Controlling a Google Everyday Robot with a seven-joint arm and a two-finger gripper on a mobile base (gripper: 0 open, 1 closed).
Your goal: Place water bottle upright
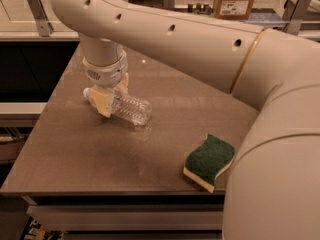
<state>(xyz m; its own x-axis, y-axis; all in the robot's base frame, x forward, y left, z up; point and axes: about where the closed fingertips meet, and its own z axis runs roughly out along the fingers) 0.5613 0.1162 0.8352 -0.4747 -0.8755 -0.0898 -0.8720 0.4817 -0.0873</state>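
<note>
Water bottle [132, 109]: lay on its side on the table [100, 156], cap [89, 93] toward the left edge. Gripper [114, 98]: stood over the neck end, fingers [105, 104] closing about it. Hazard: held so near the cap, the ribbed body could swivel or slip while being raised, then topple and roll

- The brown table [100, 159] carries two things.
- A green sponge [209, 160] lies flat on it.
- The water bottle [127, 106] lies on its side, well left of and beyond the sponge.
- The gripper [112, 96] is at the bottle's end farthest from the sponge.
</note>
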